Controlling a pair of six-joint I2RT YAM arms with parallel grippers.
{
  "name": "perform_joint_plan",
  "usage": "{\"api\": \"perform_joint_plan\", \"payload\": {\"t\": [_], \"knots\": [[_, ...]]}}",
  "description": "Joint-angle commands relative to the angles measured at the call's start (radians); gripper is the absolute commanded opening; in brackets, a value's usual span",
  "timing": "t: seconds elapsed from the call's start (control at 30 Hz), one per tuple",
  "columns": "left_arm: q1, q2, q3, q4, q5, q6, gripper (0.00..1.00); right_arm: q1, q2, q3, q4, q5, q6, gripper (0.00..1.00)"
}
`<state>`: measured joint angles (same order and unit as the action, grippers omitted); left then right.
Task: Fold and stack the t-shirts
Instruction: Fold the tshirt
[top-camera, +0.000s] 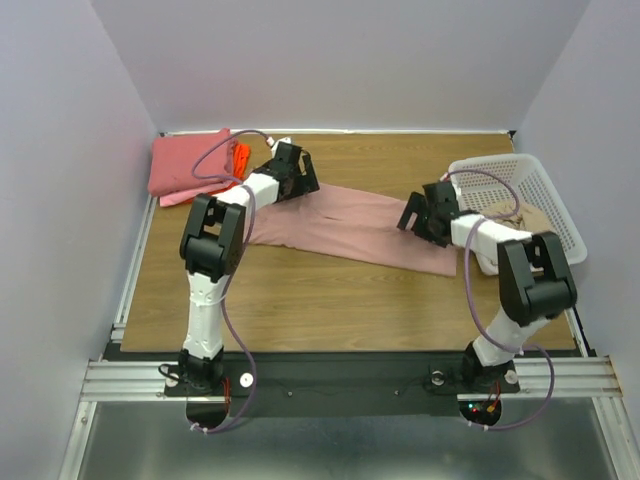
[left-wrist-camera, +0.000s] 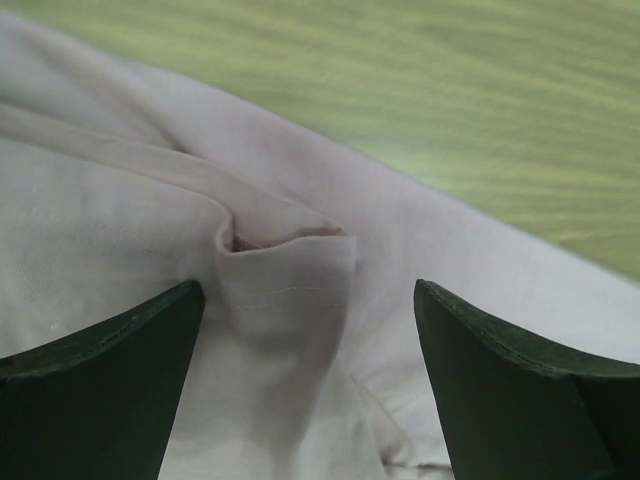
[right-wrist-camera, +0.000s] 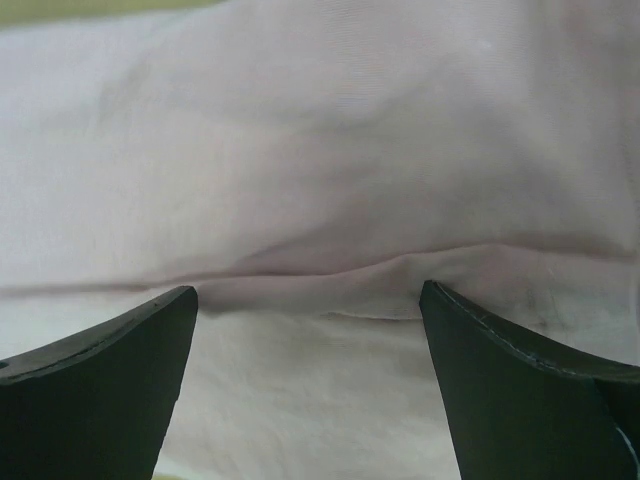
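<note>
Top camera: a dusty-pink t-shirt (top-camera: 345, 228) lies stretched across the table (top-camera: 300, 300), with the left gripper (top-camera: 298, 178) at its far-left end and the right gripper (top-camera: 422, 218) at its right end. A folded coral-pink t-shirt (top-camera: 188, 165) sits in the far-left corner (orange-red cloth (top-camera: 240, 158) just beside it). Left wrist: jaws apart, straddling a puckered fold. Right wrist: jaws apart over a long crease.

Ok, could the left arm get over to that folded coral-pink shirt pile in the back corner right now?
Probably yes. The left gripper is open, holding nothing, over the pale-pink t-shirt, and the coral-pink pile lies close beside it, with only an orange-red shirt at the pile's edge between them.
</note>
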<state>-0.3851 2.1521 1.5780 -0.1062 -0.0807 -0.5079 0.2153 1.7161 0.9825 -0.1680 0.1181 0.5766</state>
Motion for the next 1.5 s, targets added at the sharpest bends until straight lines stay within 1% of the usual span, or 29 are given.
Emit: {"api": "perform_joint_plan", "payload": {"t": [0.0,0.03,0.07,0.13,0.17,0.2,0.27,0.3,0.33,0.37,0.43,0.53,0.67,0.8,0.87,0.93,0.97,1.03,1.07,1.13,1.23,1.27,1.3,1.33,1.37,1.4,1.47], "knots": [[-0.030,0.122,0.200,-0.053,0.133,0.023,0.99,0.081,-0.137,-0.194,-0.080,-0.053,0.109,1.00],[-0.040,0.153,0.255,-0.067,0.145,0.026,0.98,0.120,-0.192,-0.232,-0.080,-0.069,0.138,1.00],[-0.063,0.220,0.375,-0.097,0.177,0.041,0.99,0.183,-0.220,-0.308,-0.079,-0.101,0.188,1.00],[-0.080,0.296,0.511,-0.125,0.203,0.043,0.99,0.267,-0.284,-0.367,-0.079,-0.144,0.244,1.00],[-0.086,0.339,0.584,-0.154,0.223,0.040,0.99,0.318,-0.303,-0.414,-0.074,-0.155,0.302,1.00],[-0.090,0.423,0.726,-0.165,0.267,0.031,0.99,0.419,-0.315,-0.432,-0.070,-0.162,0.336,1.00],[-0.097,0.513,0.868,-0.149,0.326,-0.033,0.99,0.516,-0.343,-0.467,-0.026,-0.205,0.414,1.00],[-0.098,0.531,0.887,-0.127,0.337,-0.052,0.99,0.614,-0.345,-0.470,-0.002,-0.221,0.433,1.00],[-0.101,0.541,0.890,-0.095,0.343,-0.076,0.99,0.654,-0.345,-0.463,0.013,-0.224,0.445,1.00],[-0.104,0.545,0.883,-0.023,0.343,-0.118,0.99,0.698,-0.334,-0.449,0.016,-0.213,0.450,1.00],[-0.107,0.554,0.866,0.045,0.346,-0.155,0.99,0.789,-0.319,-0.388,0.016,-0.206,0.419,1.00],[-0.112,0.589,0.913,0.120,0.366,-0.205,0.99,0.874,-0.279,-0.312,0.016,-0.201,0.372,1.00],[-0.117,0.591,0.910,0.177,0.352,-0.218,0.99,0.909,-0.268,-0.274,0.013,-0.178,0.344,1.00],[-0.115,0.589,0.906,0.227,0.323,-0.213,0.99,0.912,-0.323,-0.239,0.001,-0.169,0.307,1.00],[-0.117,0.597,0.910,0.296,0.373,-0.241,0.99,0.911,-0.364,-0.214,-0.013,-0.153,0.283,1.00],[-0.118,0.606,0.919,0.332,0.394,-0.260,0.99,0.912,-0.392,-0.194,-0.034,-0.129,0.273,1.00],[-0.124,0.612,0.922,0.362,0.409,-0.273,0.99,0.912,-0.418,-0.179,-0.062,-0.092,0.273,1.00],[-0.135,0.617,0.939,0.379,0.415,-0.270,0.99,0.912,-0.444,-0.168,-0.093,-0.046,0.281,1.00],[-0.149,0.617,0.947,0.381,0.414,-0.256,0.99,0.912,-0.461,-0.165,-0.120,0.003,0.302,1.00],[-0.161,0.603,0.956,0.387,0.406,-0.239,0.99,0.911,-0.469,-0.154,-0.143,0.032,0.310,1.00],[-0.181,0.534,0.944,0.370,0.429,-0.207,0.99,0.908,-0.481,-0.131,-0.200,0.072,0.330,1.00],[-0.185,0.505,0.935,0.340,0.432,-0.195,0.99,0.906,-0.489,-0.133,-0.224,0.093,0.351,1.00],[-0.187,0.427,0.895,0.326,0.435,-0.173,0.99,0.904,-0.512,-0.137,-0.234,0.101,0.361,1.00],[-0.187,0.381,0.869,0.315,0.440,-0.152,0.99,0.903,-0.524,-0.152,-0.244,0.109,0.367,1.00],[-0.190,0.329,0.843,0.269,0.440,-0.130,0.99,0.900,-0.541,-0.160,-0.267,0.121,0.384,1.00],[-0.193,0.221,0.818,0.235,0.431,-0.110,0.99,0.897,-0.559,-0.171,-0.283,0.124,0.391,1.00],[-0.207,0.105,0.722,0.162,0.366,-0.051,0.99,0.889,-0.617,-0.208,-0.332,0.130,0.399,1.00]]}}
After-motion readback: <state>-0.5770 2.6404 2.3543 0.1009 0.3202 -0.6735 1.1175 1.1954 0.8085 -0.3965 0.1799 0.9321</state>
